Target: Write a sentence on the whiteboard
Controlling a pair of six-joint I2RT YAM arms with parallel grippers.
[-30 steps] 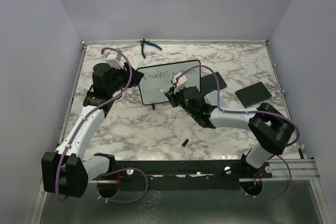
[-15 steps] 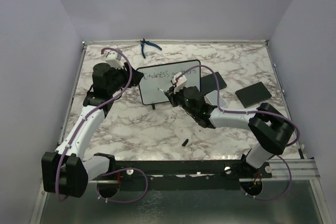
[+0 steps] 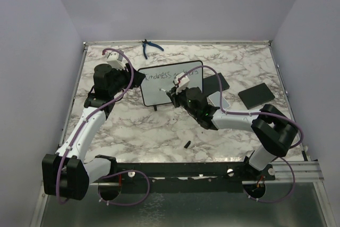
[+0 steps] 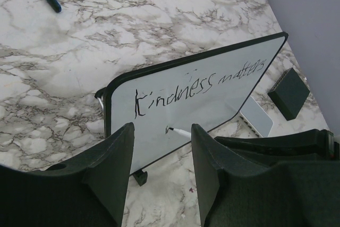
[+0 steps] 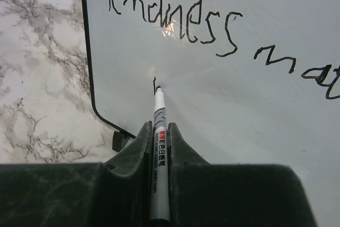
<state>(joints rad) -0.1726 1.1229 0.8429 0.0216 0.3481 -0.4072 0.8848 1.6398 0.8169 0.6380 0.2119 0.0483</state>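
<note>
Marble-patterned tabletop (image 3: 149, 126), grey veins on white. The whiteboard (image 3: 159, 93) stands on its small black feet in the middle of the table, toward the far side, leaning back, its long edge running left to right.

The sentence (image 5: 186, 22) runs along the upper part of the board in thin black marker; the line reads "Kindness matters". Below "Kindness" there is one short black stroke and a second just begun to its right.

The right gripper (image 5: 159, 131) is clamped tight on a white marker (image 5: 159, 152), barrel running straight between the fingers. The marker's tip touches the board just right of the first stroke, near the board's left edge.

The left gripper (image 4: 162, 128) hangs just left of the board, facing it, fingers (image 4: 114, 152) moderately apart with nothing between them.

Blue-handled pliers (image 3: 150, 46) lie at the far edge of the table. Two black pads (image 3: 256, 94) lie to the right of the board, with a pale grey block (image 4: 257, 122) by the board's lower right corner. A small black piece (image 3: 187, 143) lies nearer the arm bases; too small to identify.
</note>
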